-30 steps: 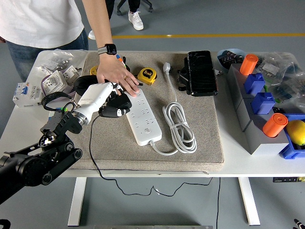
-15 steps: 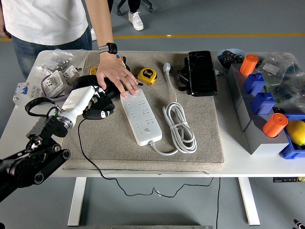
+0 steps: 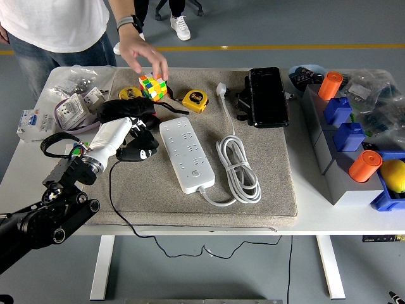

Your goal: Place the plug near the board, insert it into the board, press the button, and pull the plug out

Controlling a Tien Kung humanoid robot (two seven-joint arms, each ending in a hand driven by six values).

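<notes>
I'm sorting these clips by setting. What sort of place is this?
Probably a robotics lab or workshop: a grey floor with a yellow line, a white table cluttered with bagged electrical parts, and a power strip laid on a mat.

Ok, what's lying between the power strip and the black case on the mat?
In the head view, the strip's own white cord: a coiled bundle and its plug, between the power strip and the black case.

The strip (image 3: pixel 186 154) and its coiled cord (image 3: pixel 239 168) look like smooth white plastic, slightly glossy. Under them lies a rough, matt beige mat (image 3: pixel 266 183) (felt or carpet, seemingly). The black case (image 3: pixel 267 96) shines; the table (image 3: pixel 329 215) is smooth white.
</notes>
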